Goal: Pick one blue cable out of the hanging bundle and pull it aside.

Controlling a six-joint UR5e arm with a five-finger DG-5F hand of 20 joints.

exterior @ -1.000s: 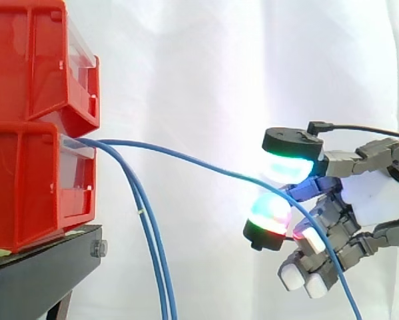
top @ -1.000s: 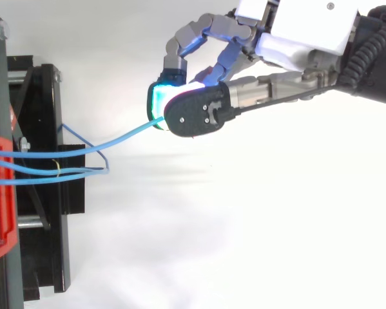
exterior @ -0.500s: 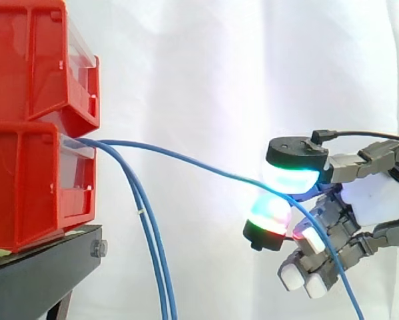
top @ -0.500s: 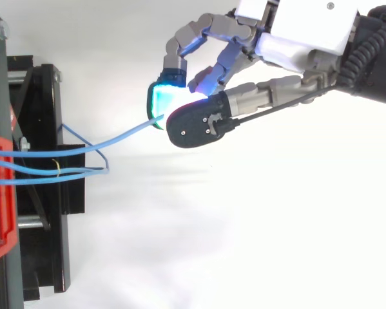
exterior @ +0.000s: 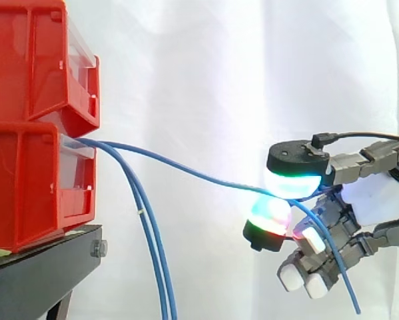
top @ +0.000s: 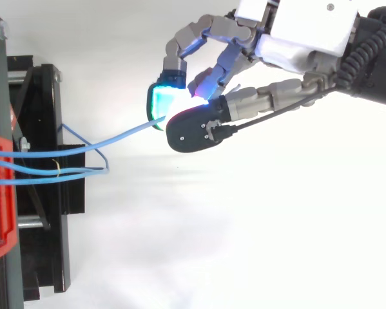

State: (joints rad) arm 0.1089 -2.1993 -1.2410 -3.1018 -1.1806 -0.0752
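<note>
K: Upper pad (exterior: 292, 184) has dropped since a second ago and now sits right on top of the lower pad (exterior: 269, 219). The blue cable (exterior: 186, 171) sags lower than before, and its loose end now hangs in sight below the curled fingers.

M: Hand state?

K: Hand (exterior: 379, 200) is clamped on the blue cable, pinched between those two glowing pads. Upper one glows cyan-green, lower one red, magenta and green. The other fingers are curled under the palm, white tips, holding nothing.

M: Cable route?

K: From the pinch it runs out past the fingertips, climbing gently to the lip of the lower of the red bins (exterior: 32, 120), well apart from the hand. On the palm side it drops across the curled fingers.

M: Bundle?

K: Bundle (exterior: 152, 253) is two more blue cables from the same bin. They hang steeply down near the black stand (exterior: 39, 267), well apart from the fingertips. The pinched cable is split off from them toward the hand.

M: Top view agree?

K: Yes. The cable (top: 115, 138) comes from the bin side into the cyan pad, with the black-backed thumb lying over it. White curtain (exterior: 206, 73) behind.
</note>
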